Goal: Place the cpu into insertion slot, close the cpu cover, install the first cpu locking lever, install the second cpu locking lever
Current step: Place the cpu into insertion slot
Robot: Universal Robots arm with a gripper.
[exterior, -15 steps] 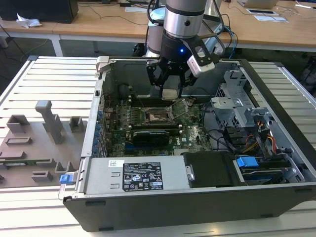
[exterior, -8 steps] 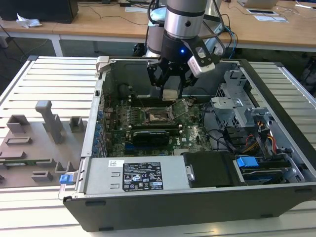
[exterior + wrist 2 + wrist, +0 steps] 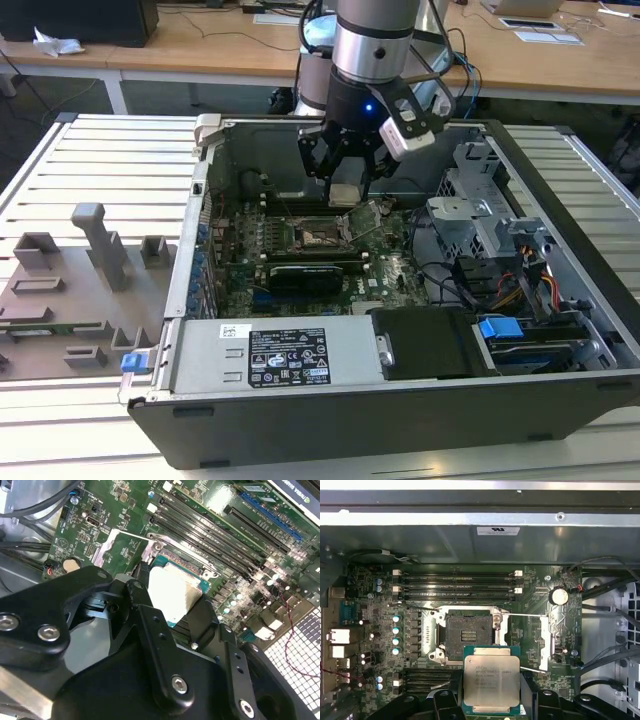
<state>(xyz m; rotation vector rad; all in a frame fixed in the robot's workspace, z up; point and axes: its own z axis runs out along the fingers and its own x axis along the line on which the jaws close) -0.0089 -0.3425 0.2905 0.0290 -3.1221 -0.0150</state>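
cpu gripped in the jaws over the open socket

the black, angular jaws are closed on the cpu (image 3: pixel 491 680) and press on two opposite edges of it. the cpu is a flat square with a matt silvery-grey metal lid and a thin green border. there is small dark print on the lid, too fine to read. in the second wrist view its top (image 3: pixel 172 594) shines almost white. in the exterior view it hangs (image 3: pixel 345 193) under the jaws, clear of the board.

the insertion slot (image 3: pixel 468 635) lies just ahead of the jaws and below them, uncovered. it is a square with a dark centre, a fine grid of contacts and a bright metal rim, set in the green circuit board (image 3: pixel 532 582). the cpu is not in it. the cpu cover (image 3: pixel 543 640), a thin silvery frame with a big square cut-out, is swung open beside the slot. further from the jaws run four long, narrow black memory slots (image 3: pixel 457 582).

the board sits inside a dark metal computer case (image 3: pixel 400 425) on a pale ribbed tabletop (image 3: pixel 100 160). a grey box (image 3: pixel 200 355) in the case carries a white label (image 3: pixel 290 335) whose small print i cannot read.
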